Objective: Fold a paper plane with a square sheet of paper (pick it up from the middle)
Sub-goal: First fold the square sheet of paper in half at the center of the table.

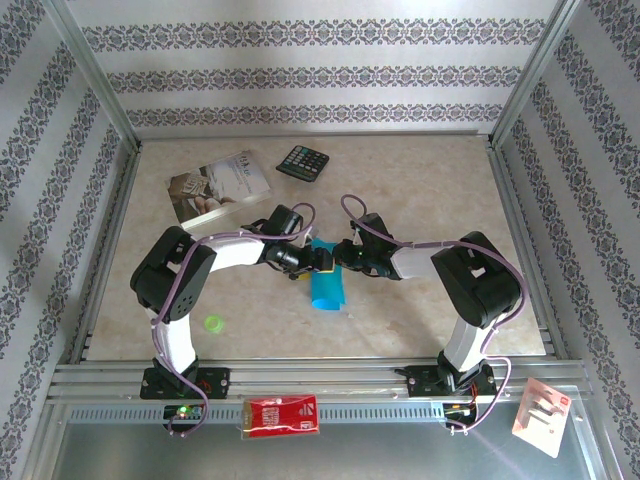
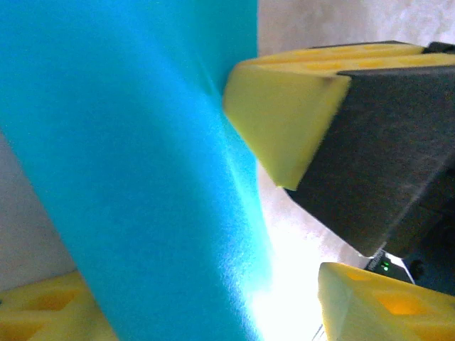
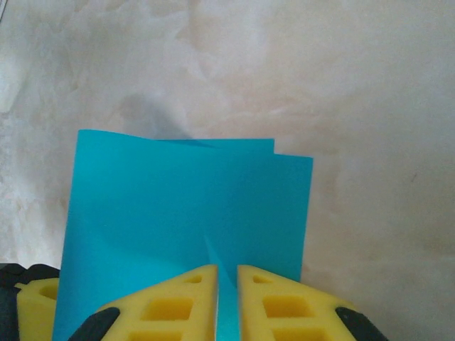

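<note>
In the middle of the frame, the right end effector (image 3: 227, 283) pinches the folded square sheet of paper (image 3: 185, 206) at its edge. The left end effector (image 1: 320, 260) stands wide, its fingers (image 2: 384, 302) straddling the sheet.

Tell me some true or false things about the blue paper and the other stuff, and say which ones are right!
1. The right pincer is shut on the blue paper. True.
2. The calculator lies on top of the book. False: it lies beside the book, apart from it.
3. The blue paper is already a pointy plane. False: it is only folded over, with straight edges and no point.
4. A red packet sits at the near edge, between the two arm bases. True.
</note>
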